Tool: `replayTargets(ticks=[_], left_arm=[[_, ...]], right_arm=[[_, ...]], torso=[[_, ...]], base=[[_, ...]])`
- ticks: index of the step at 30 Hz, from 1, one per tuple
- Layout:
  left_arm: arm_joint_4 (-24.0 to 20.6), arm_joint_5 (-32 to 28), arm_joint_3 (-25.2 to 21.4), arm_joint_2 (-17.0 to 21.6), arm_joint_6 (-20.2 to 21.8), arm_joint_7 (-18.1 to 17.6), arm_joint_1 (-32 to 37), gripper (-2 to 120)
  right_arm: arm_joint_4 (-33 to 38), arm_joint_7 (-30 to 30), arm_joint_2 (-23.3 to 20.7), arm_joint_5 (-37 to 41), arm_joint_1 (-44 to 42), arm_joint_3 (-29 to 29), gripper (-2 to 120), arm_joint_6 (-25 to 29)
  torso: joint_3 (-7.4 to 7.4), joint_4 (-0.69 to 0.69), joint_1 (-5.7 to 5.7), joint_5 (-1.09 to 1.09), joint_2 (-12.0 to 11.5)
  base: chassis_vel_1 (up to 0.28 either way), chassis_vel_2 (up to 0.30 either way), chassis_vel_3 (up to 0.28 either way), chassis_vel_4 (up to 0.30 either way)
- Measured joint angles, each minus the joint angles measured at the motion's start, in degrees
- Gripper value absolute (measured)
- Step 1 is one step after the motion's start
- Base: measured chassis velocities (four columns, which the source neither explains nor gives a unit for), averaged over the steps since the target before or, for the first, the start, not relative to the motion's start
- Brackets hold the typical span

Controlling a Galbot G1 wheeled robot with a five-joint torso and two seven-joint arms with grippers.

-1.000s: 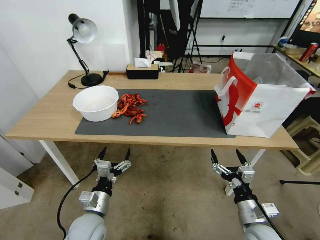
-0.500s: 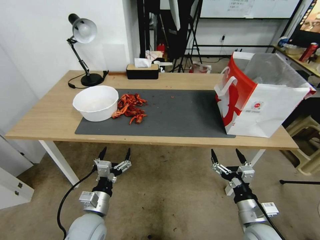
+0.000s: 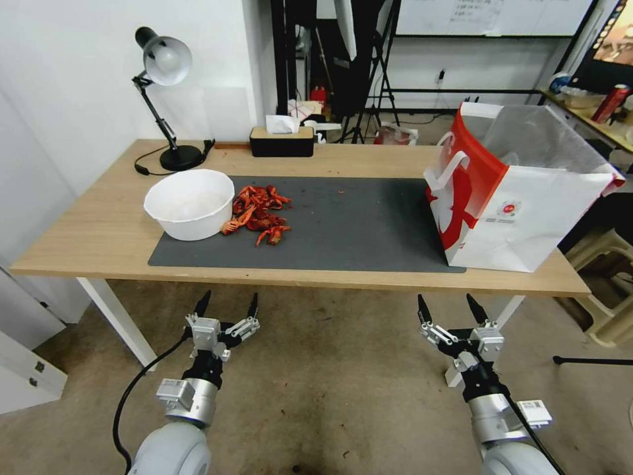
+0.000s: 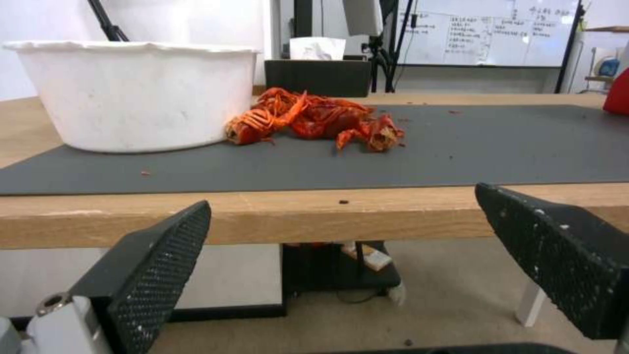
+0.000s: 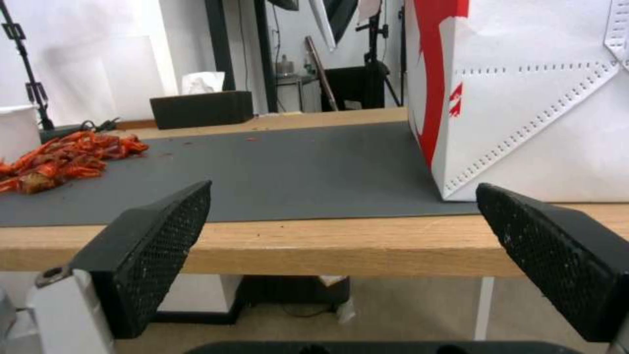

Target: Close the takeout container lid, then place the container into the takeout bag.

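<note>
The big red-and-white paper takeout bag [image 3: 521, 198] stands open at the right end of the wooden bench [image 3: 92, 237], partly on the dark grey mat [image 3: 356, 231]. A round white bowl [image 3: 190, 203] sits on the mat's left end, touching a pile of red crayfish [image 3: 258, 214]. The left gripper [image 3: 225, 306] and right gripper [image 3: 448, 309] hang low in front of the bench, both jaws spread wide, holding nothing.

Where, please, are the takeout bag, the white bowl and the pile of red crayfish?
takeout bag [image 3: 527, 218], head view, on its white front panel.
white bowl [image 3: 191, 221], head view, on its outer wall.
pile of red crayfish [image 3: 258, 212], head view, on the middle of the heap.
</note>
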Motion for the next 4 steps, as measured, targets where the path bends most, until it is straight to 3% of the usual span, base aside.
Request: replayTargets(ticks=[4], left_arm=[[-0.01, 0.00, 0.00, 0.00, 0.01, 0.00, 0.00, 100]], right_arm=[[0.02, 0.00, 0.00, 0.01, 0.00, 0.01, 100, -0.02]], torso=[[0.00, 0.00, 0.00, 0.00, 0.00]], base=[[0.000, 0.000, 0.000, 0.000]])
